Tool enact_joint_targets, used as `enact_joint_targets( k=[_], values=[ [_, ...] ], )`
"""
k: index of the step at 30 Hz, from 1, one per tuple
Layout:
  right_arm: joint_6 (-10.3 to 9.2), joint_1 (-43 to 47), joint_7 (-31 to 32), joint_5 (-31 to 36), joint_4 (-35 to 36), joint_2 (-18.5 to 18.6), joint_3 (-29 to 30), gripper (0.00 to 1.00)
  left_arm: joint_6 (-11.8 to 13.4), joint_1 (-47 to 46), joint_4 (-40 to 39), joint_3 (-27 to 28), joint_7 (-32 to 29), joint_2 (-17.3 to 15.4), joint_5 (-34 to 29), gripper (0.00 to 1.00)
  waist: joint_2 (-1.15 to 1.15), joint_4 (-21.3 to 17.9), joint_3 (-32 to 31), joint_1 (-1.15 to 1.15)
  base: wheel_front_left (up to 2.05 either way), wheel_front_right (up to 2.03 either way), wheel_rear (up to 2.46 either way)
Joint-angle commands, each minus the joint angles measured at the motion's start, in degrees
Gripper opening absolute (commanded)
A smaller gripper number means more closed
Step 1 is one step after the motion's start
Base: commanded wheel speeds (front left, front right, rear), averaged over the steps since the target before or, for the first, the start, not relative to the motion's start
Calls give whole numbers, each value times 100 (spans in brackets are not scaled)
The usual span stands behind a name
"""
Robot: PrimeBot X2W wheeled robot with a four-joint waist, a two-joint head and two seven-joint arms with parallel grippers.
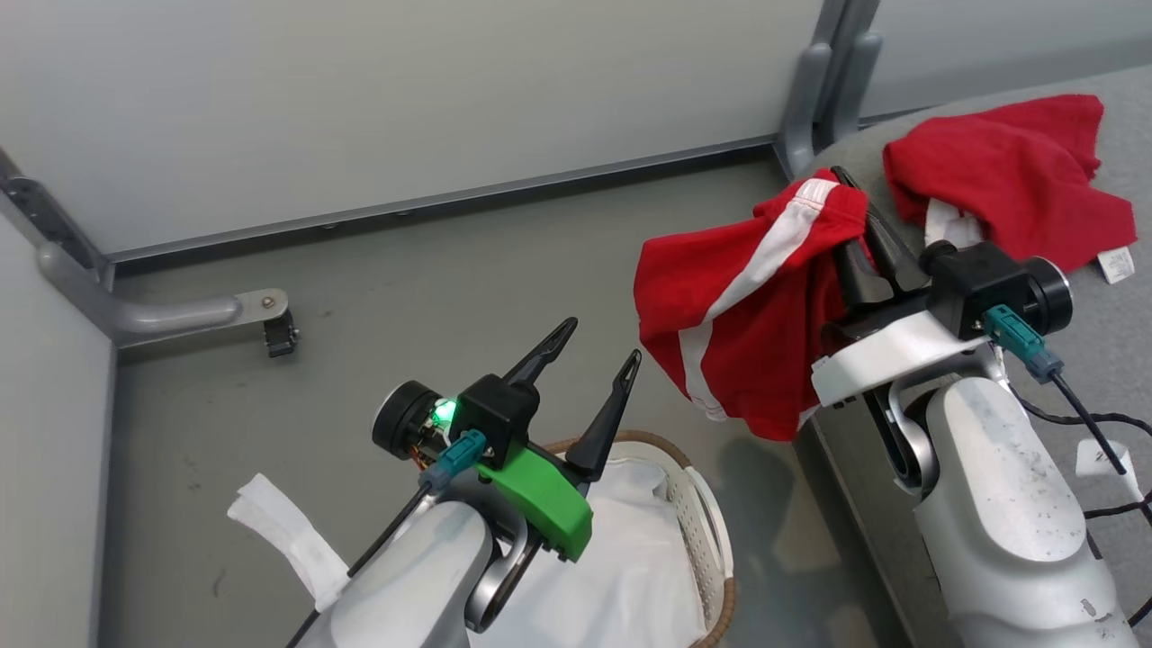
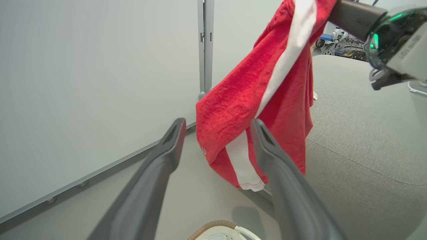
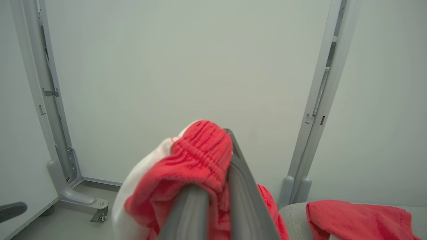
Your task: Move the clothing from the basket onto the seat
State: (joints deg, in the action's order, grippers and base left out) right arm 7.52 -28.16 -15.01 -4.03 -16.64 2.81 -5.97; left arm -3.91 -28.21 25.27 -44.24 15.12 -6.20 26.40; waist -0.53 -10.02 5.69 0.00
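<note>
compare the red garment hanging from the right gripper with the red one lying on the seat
The hanging garment is pinched in the shut right gripper and dangles beside the seat; the lying garment rests crumpled on it. The hanging garment shows a broad white stripe; the lying garment shows a small white tag. Both are bright red fabric.

Bright red garment (image 1: 720, 315) with white stripe in the dark right jaws, second red piece (image 1: 1008, 171) beyond them on grey seat (image 1: 1129, 342), cream perforated basket (image 1: 702, 522), brown rim, below left jaws
</note>
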Motion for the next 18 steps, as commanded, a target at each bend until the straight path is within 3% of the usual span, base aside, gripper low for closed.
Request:
enact_joint_targets(
  k=[1,11,18],
  values=[
    [-6,-64,-27,32,38,14,68,0,-25,67,-14,26,2,1,-83,100,53,-463,270,0,0,0,0],
    [-6,-9,-27,-11,145,11,540,0,-154,-180,62,-5,3,25,-372,100,53,-1611,802,0,0,0,0],
    [-6,27,-27,-109,161,10,722,0,-207,-319,177,-101,3,-2,-460,100,53,-1946,1080,0,0,0,0]
  ],
)
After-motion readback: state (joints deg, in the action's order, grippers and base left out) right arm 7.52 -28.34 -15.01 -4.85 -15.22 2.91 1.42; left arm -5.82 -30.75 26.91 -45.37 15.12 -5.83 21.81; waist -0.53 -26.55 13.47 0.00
